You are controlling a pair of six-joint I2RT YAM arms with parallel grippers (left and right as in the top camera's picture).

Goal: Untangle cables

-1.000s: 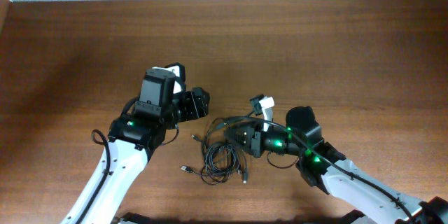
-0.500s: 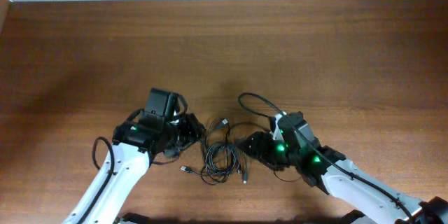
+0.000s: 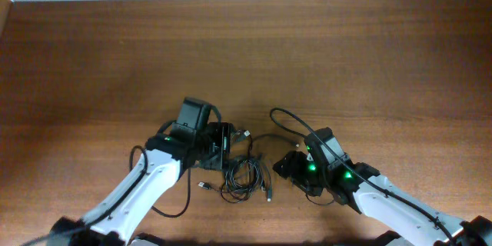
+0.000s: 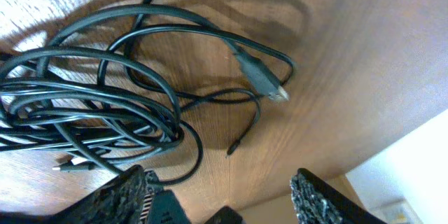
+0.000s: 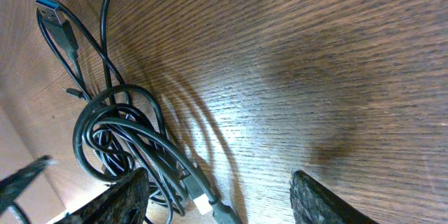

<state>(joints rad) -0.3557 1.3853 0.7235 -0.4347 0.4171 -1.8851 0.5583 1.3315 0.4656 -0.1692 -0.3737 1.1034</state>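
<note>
Thin black flexible cords with small plug ends (image 3: 246,175) lie bunched in a loose coil on the brown wooden table (image 3: 346,54), between the two arms. Left gripper (image 3: 227,147) — jaws spread, nothing held — sits just beside the coil. Right gripper (image 3: 280,167) is likewise spread and empty, near the coil's other side.

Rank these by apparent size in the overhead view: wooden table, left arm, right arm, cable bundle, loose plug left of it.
1. wooden table
2. left arm and right arm, too alike to rank
3. cable bundle
4. loose plug
</note>
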